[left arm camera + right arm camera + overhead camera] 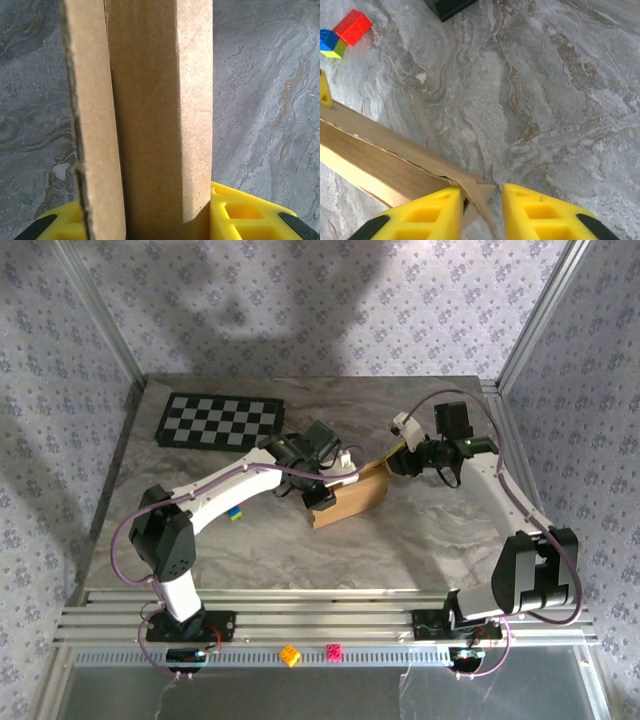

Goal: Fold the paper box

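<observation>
The tan-brown cardboard paper box [352, 498] lies mid-table on the grey marbled table [250, 550], between both claws. The left gripper [145, 220] is clamped on 1 upright wall. The right gripper [484, 200] straddles a corner flap, its 2 yellow fingers [420, 215] slightly apart.

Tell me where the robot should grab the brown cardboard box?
Probably by a thin wall edge at one end of the paper box, coming in from the side. Its walls are flat, thin sheets standing upright, so an edge is easy to pinch.
</observation>
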`<state>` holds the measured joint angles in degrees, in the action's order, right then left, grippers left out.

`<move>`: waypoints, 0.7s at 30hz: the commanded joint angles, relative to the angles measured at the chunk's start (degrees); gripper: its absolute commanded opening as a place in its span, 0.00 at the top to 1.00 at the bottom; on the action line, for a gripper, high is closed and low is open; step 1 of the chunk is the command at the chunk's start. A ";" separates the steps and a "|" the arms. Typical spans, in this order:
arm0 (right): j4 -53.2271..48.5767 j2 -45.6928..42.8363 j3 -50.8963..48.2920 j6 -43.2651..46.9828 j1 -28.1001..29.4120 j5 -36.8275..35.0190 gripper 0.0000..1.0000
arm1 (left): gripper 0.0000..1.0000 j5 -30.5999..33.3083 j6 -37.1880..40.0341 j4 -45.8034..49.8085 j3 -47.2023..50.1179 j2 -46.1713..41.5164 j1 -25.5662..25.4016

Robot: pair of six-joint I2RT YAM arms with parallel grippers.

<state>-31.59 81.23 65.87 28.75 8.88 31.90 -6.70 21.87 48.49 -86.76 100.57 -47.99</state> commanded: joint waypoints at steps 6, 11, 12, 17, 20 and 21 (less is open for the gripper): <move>-4.53 0.02 1.56 2.74 1.70 -1.10 0.79 | 0.66 -1.31 0.90 0.64 -0.07 -2.49 0.23; -4.00 -0.20 1.50 2.72 1.86 -2.10 0.81 | 0.66 -1.49 0.89 0.64 0.01 -2.40 0.25; -3.92 0.03 1.85 2.62 1.92 -2.17 0.84 | 0.66 -1.47 0.89 0.58 0.01 -2.40 0.22; -4.31 0.52 4.46 1.57 2.80 -3.76 1.00 | 0.58 -0.51 0.44 0.21 -0.07 -2.18 0.22; -4.77 -0.01 4.97 0.62 3.07 -4.30 1.00 | 0.47 1.04 -1.19 -0.59 0.01 -2.68 0.43; -4.79 -0.37 4.84 0.37 3.07 -4.36 1.00 | 0.44 1.31 -2.04 -0.91 0.05 -2.96 0.62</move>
<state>-35.09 81.65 68.82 30.48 11.66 28.25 -6.00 20.93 48.12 -86.76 100.49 -47.94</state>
